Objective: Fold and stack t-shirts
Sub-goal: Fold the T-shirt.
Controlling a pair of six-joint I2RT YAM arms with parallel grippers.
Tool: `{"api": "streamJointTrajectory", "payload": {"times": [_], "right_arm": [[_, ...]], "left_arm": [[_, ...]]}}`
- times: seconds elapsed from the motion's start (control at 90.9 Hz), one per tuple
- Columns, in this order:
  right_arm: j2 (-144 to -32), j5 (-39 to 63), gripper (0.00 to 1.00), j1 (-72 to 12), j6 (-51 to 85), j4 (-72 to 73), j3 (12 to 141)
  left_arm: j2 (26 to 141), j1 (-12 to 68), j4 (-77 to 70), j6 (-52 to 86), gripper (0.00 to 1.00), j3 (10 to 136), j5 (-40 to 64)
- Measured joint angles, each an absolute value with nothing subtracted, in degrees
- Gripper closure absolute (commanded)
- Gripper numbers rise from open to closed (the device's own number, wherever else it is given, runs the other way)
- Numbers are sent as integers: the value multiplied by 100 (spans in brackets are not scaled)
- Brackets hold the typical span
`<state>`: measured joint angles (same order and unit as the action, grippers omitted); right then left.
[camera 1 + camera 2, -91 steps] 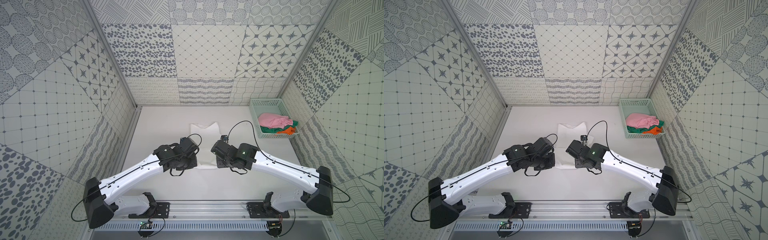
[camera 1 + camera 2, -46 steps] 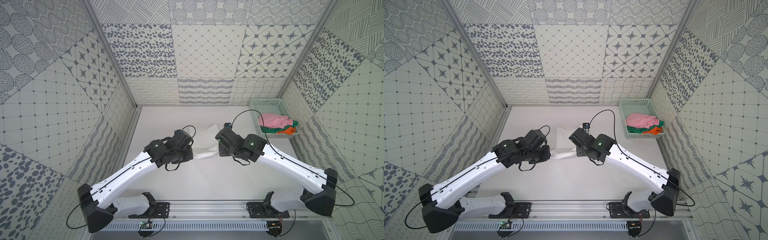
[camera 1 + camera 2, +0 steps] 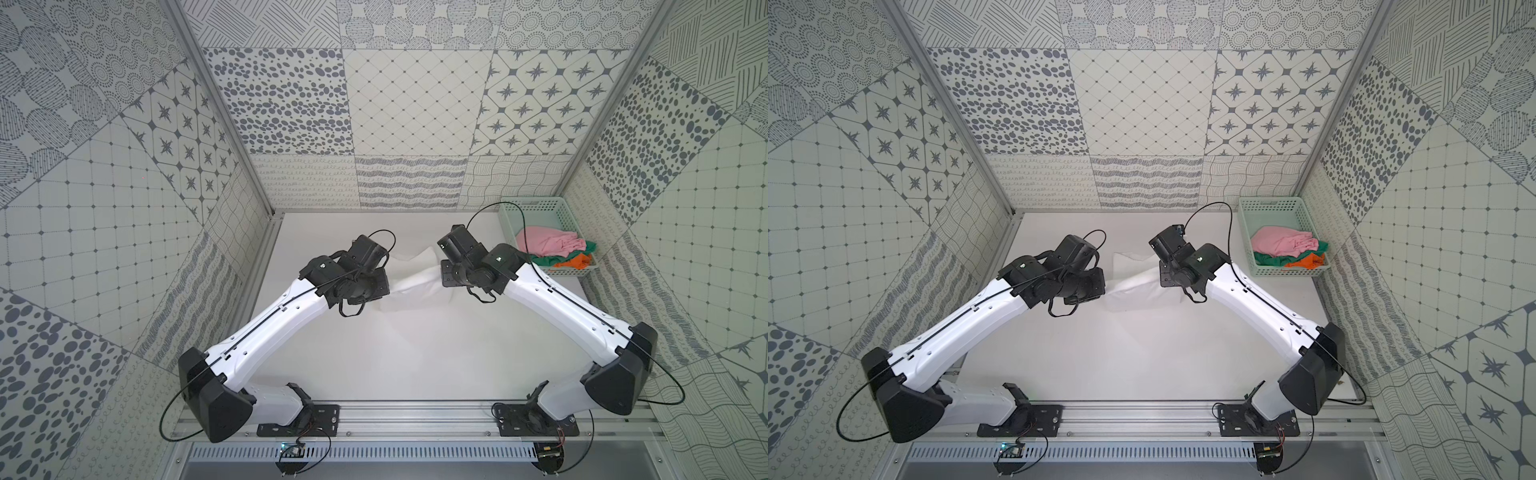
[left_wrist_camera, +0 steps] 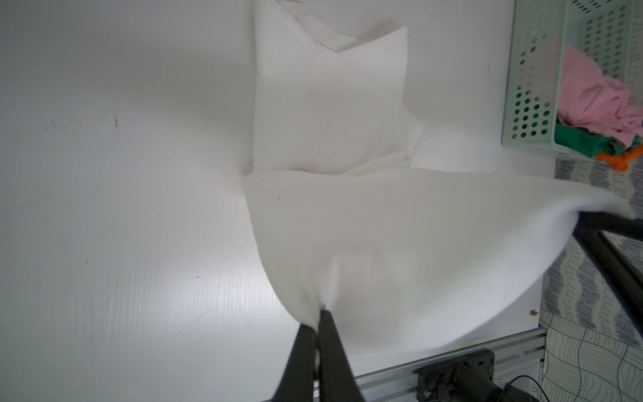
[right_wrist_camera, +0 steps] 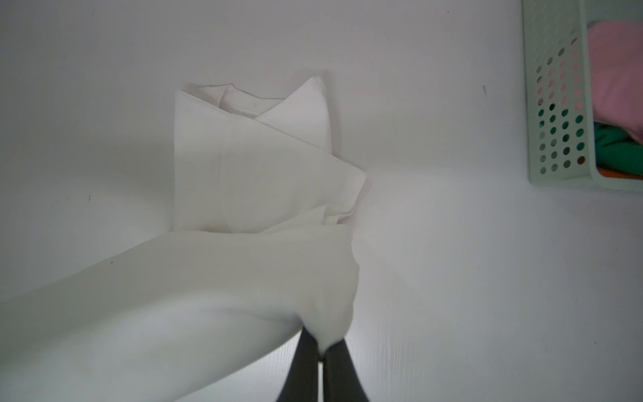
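Observation:
A white t-shirt (image 3: 415,279) lies mid-table, its sleeves folded in and its collar end flat toward the back wall. The near hem is lifted off the table and stretched between both grippers. My left gripper (image 4: 318,320) is shut on one hem corner of the white t-shirt (image 4: 400,250). My right gripper (image 5: 322,348) is shut on the other corner of the white t-shirt (image 5: 250,163). In both top views the wrists hide the fingertips. Pink (image 3: 544,245), green (image 3: 548,260) and orange (image 3: 579,262) t-shirts lie crumpled in the basket.
A mint-green perforated basket (image 3: 536,206) stands at the back right corner, against the right wall. Patterned walls close in the back, left and right of the white table (image 3: 415,357). An aluminium rail (image 3: 415,409) with both arm bases runs along the front edge.
Both arms have reached from the table's middle toward the back wall and risen, carrying the white t-shirt's near hem up and over its flat part. The grippers have moved slightly apart.

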<state>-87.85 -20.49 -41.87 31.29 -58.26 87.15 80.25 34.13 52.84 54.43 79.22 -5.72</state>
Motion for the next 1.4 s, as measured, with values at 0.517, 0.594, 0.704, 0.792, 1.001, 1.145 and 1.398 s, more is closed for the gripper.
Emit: {"api": "streamJointTrajectory", "payload": {"times": [0.517, 0.594, 0.704, 0.792, 1.001, 1.145, 1.398], "right_arm": [[-11087, -1476, 100, -3227, 2226, -5465, 10584], [-11502, -1406, 100, -3107, 2123, -5430, 11024], [-12125, -1313, 100, -2936, 1966, -5363, 11622], [-12608, -1251, 100, -2801, 1881, -5304, 12057], [-13686, -1061, 100, -2495, 1837, -5225, 12927], [-14116, -917, 100, -2381, 1839, -5212, 13364], [-14311, -650, 99, -2311, 1813, -5140, 13834]], "left_arm": [[9902, 2521, 4943, 4823, 100, 9216, -281], [10280, 2362, 4836, 4733, 100, 9456, -228], [10838, 2204, 4650, 4624, 100, 9828, -152], [11314, 2128, 4552, 4550, 100, 10175, -123], [12280, 2058, 4309, 4429, 100, 11017, -117], [12558, 2008, 4254, 4353, 100, 11290, -139], [12529, 1911, 4132, 4222, 100, 11157, -419]]}}
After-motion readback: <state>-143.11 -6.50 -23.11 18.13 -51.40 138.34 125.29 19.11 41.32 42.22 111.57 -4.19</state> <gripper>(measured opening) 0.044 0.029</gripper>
